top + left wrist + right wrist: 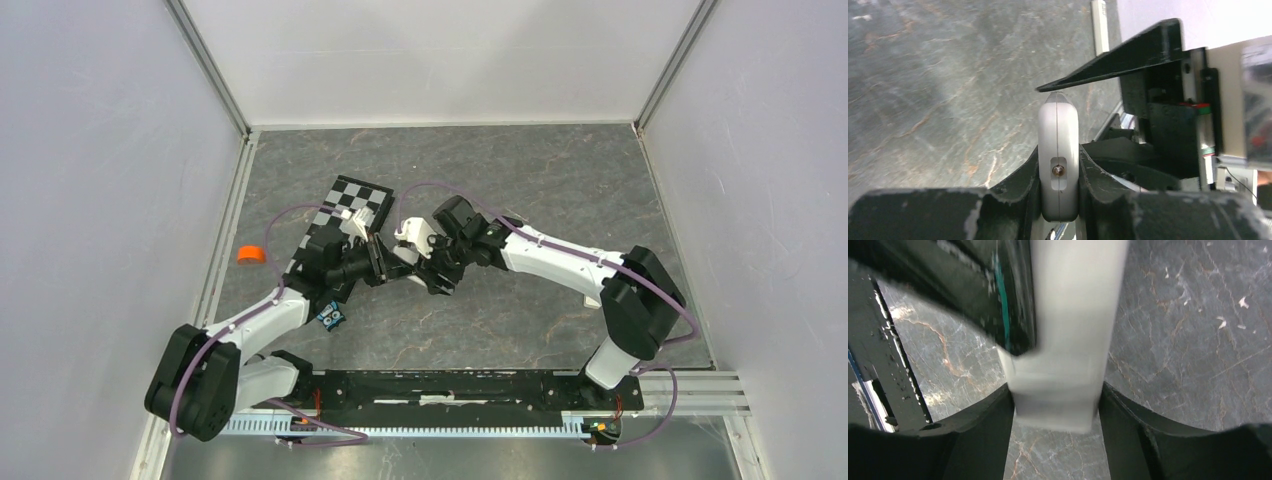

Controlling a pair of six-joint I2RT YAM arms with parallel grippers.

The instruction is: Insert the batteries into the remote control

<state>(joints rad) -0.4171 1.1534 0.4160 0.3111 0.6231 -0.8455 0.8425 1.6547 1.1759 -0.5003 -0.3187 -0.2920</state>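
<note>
The remote control [404,254] is a slim white bar held above the table between both grippers. My left gripper [378,262] is shut on one end. In the left wrist view the remote [1058,130] stands edge-on between my fingers [1024,182], with a small metal contact showing in a slot. My right gripper [428,268] is opening around the other end. In the right wrist view the remote [1073,315] is blurred and fills the gap between the fingers [1128,415]. The batteries are out of view.
A black-and-white checkered board [345,215] lies behind the left gripper. A small blue object [331,317] sits by the left arm. An orange object [250,254] lies at the left edge. White walls enclose the table.
</note>
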